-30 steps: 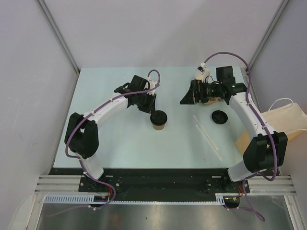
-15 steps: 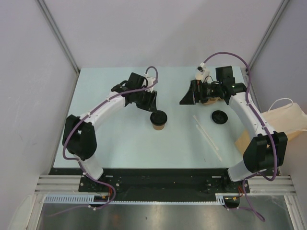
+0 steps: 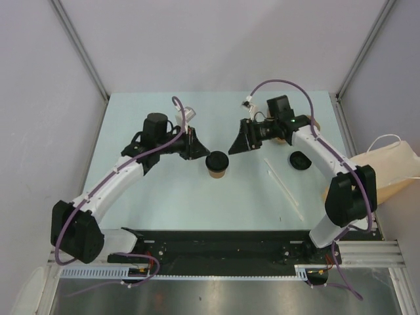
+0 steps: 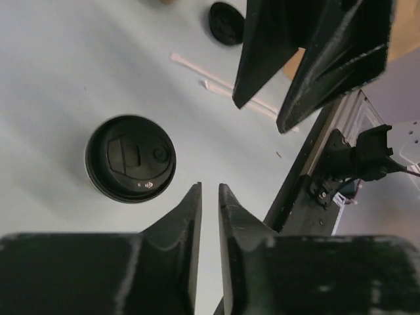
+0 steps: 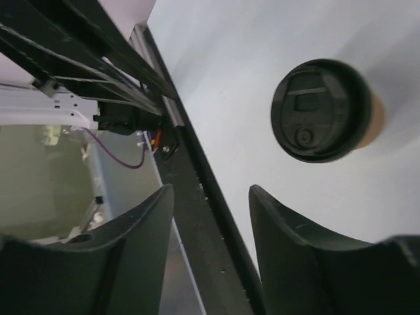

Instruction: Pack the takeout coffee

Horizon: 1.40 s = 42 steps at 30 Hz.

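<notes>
One kraft-brown cup with a black lid (image 3: 217,164) stands upright mid-table, also seen as the lidded cup (image 4: 130,157) and the same cup (image 5: 321,110) in the wrist views. My left gripper (image 3: 195,148) hovers just left of it, its jaws only a narrow gap apart and empty (image 4: 210,187). My right gripper (image 3: 237,144) hangs just right of the cup, open and empty (image 5: 210,190). Neither touches the cup. A loose black lid (image 3: 300,159) lies flat to the right. A small brown piece (image 3: 314,123) peeks out behind the right arm; I cannot tell what it is.
Two white straws (image 3: 283,187) lie on the table right of centre. A brown paper bag with white handles (image 3: 388,167) sits off the table's right edge. In the left wrist view, the right gripper's fingers (image 4: 308,59) hang above the straws.
Both grippers have swung in on the lidded cup, the left arm sliding left and turning, the right reaching left. The right jaws have narrowed. The cup has not moved.
</notes>
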Tool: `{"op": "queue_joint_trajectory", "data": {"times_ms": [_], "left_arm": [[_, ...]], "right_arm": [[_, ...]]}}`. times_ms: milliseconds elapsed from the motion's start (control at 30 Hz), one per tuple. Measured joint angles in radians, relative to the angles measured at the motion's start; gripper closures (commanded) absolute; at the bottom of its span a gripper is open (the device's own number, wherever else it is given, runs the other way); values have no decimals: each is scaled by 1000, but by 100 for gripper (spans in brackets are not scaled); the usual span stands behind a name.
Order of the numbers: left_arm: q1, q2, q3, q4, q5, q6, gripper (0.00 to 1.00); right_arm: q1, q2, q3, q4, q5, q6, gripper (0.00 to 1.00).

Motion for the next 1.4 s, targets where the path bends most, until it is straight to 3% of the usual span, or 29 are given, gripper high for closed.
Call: {"op": "queue_joint_trajectory", "data": {"times_ms": [267, 867, 1400], "left_arm": [[0, 137, -106, 124, 82, -165, 96], [32, 344, -106, 279, 161, -274, 100], [51, 434, -97, 335, 238, -301, 100]], "right_arm": [[90, 148, 0, 52, -74, 63, 70], [77, 364, -4, 259, -214, 256, 72], [63, 452, -3, 244, -254, 271, 79]]}}
